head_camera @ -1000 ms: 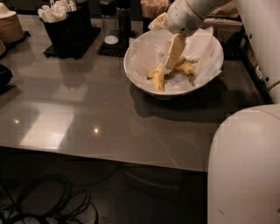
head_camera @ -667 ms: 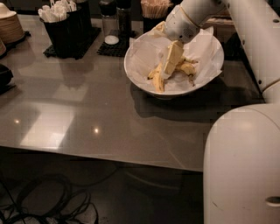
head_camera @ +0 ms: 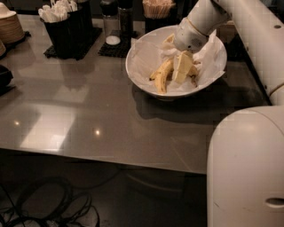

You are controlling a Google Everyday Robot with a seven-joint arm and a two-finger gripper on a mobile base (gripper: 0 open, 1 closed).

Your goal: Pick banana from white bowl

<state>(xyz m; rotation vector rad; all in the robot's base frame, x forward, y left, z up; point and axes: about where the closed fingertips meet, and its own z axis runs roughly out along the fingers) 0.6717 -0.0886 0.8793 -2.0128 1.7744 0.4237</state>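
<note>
Banana [head_camera: 160, 76] lies in the white bowl [head_camera: 131, 75], left of centre, on crumpled white paper [head_camera: 144, 55], curving from upper right down to lower left. Gripper [head_camera: 182, 68] hangs down inside the bowl just right of the banana, touching or nearly so; can't tell whether it is spread or closed, or if it has hold of anything. A brownish bit shows right of the gripper, can't make out what. Arm [head_camera: 248, 40] comes in from upper right. Bowl sits right of centre on the grey counter [head_camera: 88, 115]. Behind it: a holder w/ tan sticks [head_camera: 157, 9]. Far left: black caddy [head_camera: 62, 26] w/ white items, stack of tan plates [head_camera: 9, 26]. Robot body [head_camera: 246, 168] fills lower right; cables [head_camera: 44, 208] on the floor.
</note>
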